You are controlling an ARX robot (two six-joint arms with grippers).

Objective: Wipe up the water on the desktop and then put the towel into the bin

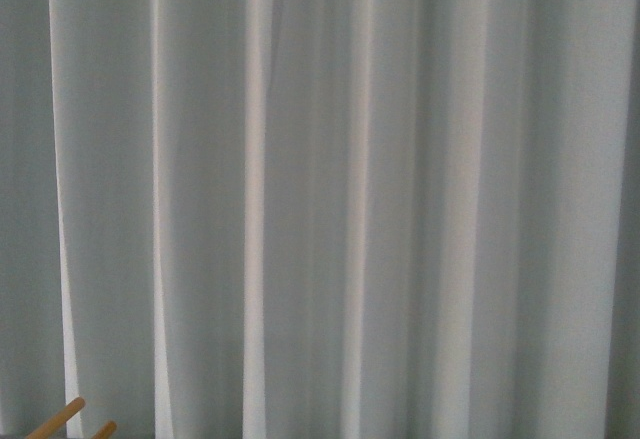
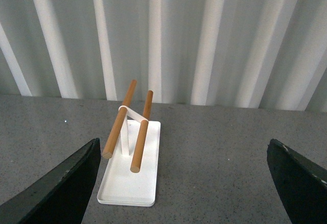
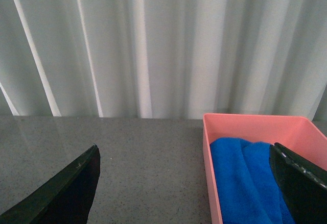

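Dark finger tips of my right gripper [image 3: 186,183] frame the right wrist view, spread wide with nothing between them, one finger [image 3: 301,183] overlapping the bright blue fuzzy microfibre towel [image 3: 242,180]. That towel lies bunched inside the pink rectangular plastic bin [image 3: 255,123], so I judge the drop done and the jaws opened to release it. Around the bin, the dark grey speckled desktop [image 3: 143,163] looks dry as far as I can see. My left gripper [image 2: 186,183] is also wide open and empty, above the small white tray [image 2: 130,183] carrying two wooden rods [image 2: 120,119]. Pleated pale curtains [image 1: 330,189] fill the front view; nothing blocks either arm.
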